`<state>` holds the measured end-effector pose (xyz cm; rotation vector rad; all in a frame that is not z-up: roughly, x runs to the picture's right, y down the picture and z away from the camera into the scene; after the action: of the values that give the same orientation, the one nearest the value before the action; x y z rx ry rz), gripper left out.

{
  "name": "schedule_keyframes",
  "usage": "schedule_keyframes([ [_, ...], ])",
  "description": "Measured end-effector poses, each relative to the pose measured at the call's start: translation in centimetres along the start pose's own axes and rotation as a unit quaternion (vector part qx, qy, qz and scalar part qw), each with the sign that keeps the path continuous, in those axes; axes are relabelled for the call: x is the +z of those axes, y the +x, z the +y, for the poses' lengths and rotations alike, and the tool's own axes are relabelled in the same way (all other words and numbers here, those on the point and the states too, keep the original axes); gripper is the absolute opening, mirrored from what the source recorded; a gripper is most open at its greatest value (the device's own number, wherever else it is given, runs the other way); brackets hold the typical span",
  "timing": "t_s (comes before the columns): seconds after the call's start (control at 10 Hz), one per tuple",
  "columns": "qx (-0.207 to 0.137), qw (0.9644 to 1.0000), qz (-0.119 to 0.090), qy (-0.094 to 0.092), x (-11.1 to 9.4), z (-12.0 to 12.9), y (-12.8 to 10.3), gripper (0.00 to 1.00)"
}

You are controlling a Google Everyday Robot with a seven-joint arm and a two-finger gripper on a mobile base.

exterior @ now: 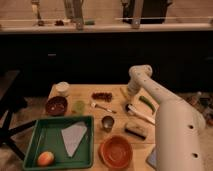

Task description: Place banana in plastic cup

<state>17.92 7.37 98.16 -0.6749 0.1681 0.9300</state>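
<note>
A: Dark cabinets run behind a wooden surface (82, 93) crowded with kitchen things. Where is the hand?

B: The hand (129, 96) is down at the far right part of the surface, at the end of the white arm (165, 107), just beside the banana (122, 93). It is fairly narrow and closing, but I cannot tell whether it touches the fruit.

A: And the banana?

B: It lies flat on the wood near the far edge, a slim yellow piece. The curved green vegetable (146, 103) sits to its right.

A: The plastic cup?

B: The plastic cup (79, 106) stands upright on the left half, between the brown bowl (56, 105) and a small utensil (102, 106), well apart from the banana. No banana is in it.

A: So how far along?

B: Early, I judge. Of 3 steps (reach, carry, drop), only the reach looks done. A firm grasp, a lift, a move leftward past the dark red cluster (102, 96) and a release above the cup are left.

A: Any risk?

B: The metal cup (107, 121) stands near the route, and it is the wrong target.
</note>
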Motion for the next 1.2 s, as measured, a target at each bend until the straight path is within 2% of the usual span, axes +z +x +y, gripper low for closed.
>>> schedule_keyframes([
  [0.1, -0.011, 0.9999, 0.002, -0.005, -0.2, 0.2, 0.5, 0.03],
  [0.2, -0.019, 0.9998, 0.000, -0.008, -0.5, 0.4, 0.4, 0.00],
  [0.7, -0.045, 0.9988, -0.011, -0.018, -1.8, 1.0, 1.0, 0.00],
  [1.0, -0.069, 0.9970, -0.031, -0.019, -4.4, 2.0, 1.0, 0.00],
  [1.2, -0.088, 0.9946, -0.052, -0.020, -6.3, 2.9, 1.1, 0.00],
])
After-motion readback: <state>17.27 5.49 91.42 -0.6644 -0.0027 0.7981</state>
